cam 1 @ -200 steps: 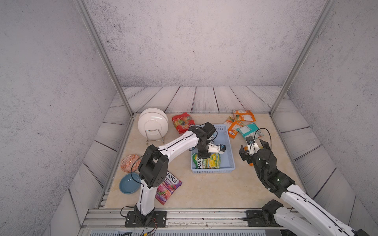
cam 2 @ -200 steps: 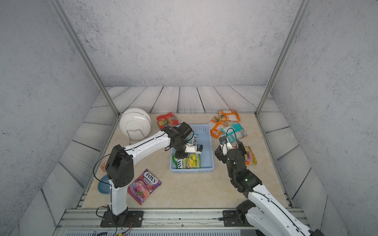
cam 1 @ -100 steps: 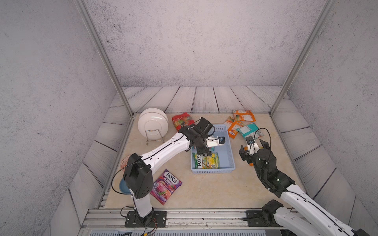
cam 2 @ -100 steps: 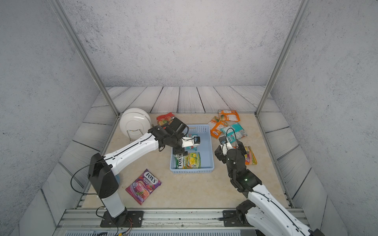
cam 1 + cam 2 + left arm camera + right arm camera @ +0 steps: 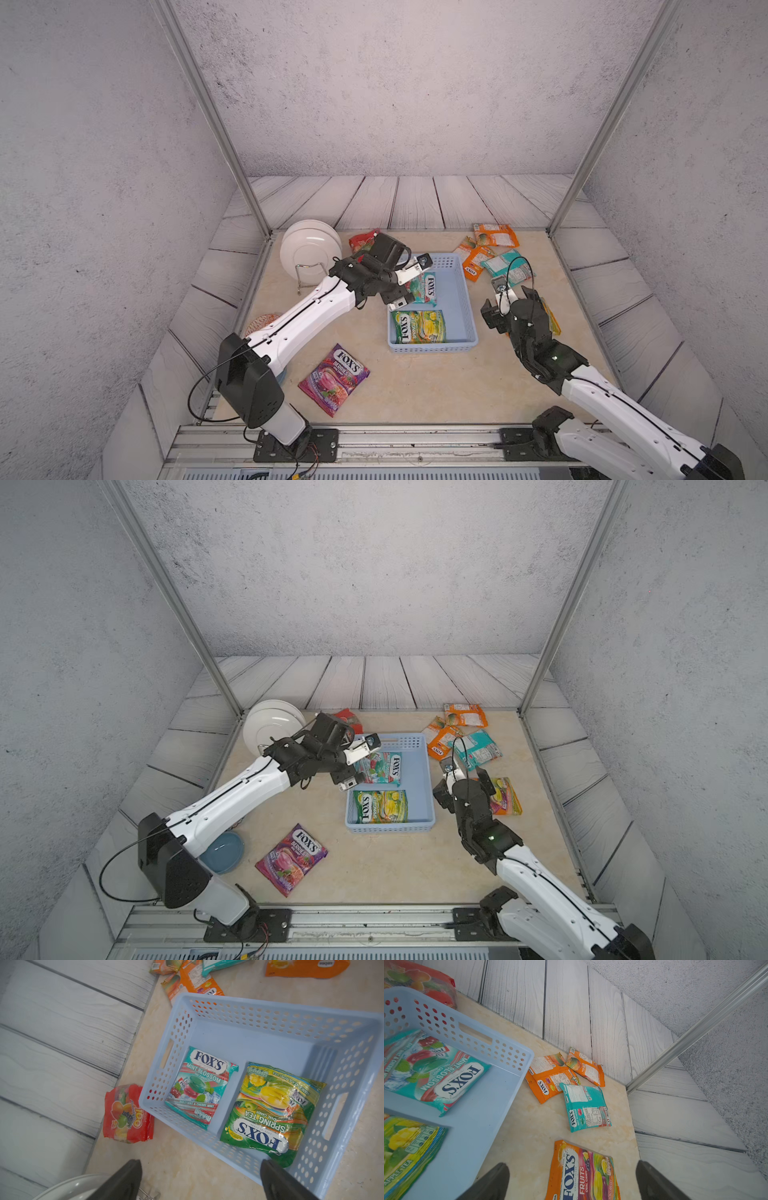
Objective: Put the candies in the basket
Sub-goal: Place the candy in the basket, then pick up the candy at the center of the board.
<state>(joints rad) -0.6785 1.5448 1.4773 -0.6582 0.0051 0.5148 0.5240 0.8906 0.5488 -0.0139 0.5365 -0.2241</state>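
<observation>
The left fingers [image 5: 124,1180] stand spread wide with nothing between them, above the 9 o'clock rim of the basket [image 5: 457,295]. The right fingers [image 5: 494,1182] are equally spread and empty. They are over the fruits bag [image 5: 583,1172], which lies on the table [image 5: 415,386] at the basket's 3 o'clock.

Count: two candies are inside, the mint bag [image 5: 199,1086] at 11 o'clock and the green bag [image 5: 270,1105] at 7 o'clock. Six are outside.

Hazards noted:
1. The left fingers are well above the basket rim. A careless descent could catch it and drag the light basket, spoiling the right arm's aim.
2. The red bag [image 5: 126,1113] lies against the basket's 10 o'clock corner, near the plate [image 5: 309,249]. There is little room for spread fingers, so the plate or basket could be knocked.
3. At 1 o'clock the teal bag [image 5: 585,1105] overlaps one of the orange bags [image 5: 550,1076]. A pinch there may lift two bags, or shed one short of the basket.
4. All bags are flat and glossy. Fingers may slide off, notably on the purple bag [image 5: 334,378] at 7 o'clock.
5. Both arms work beside the basket, so simultaneous drops risk contact.
</observation>
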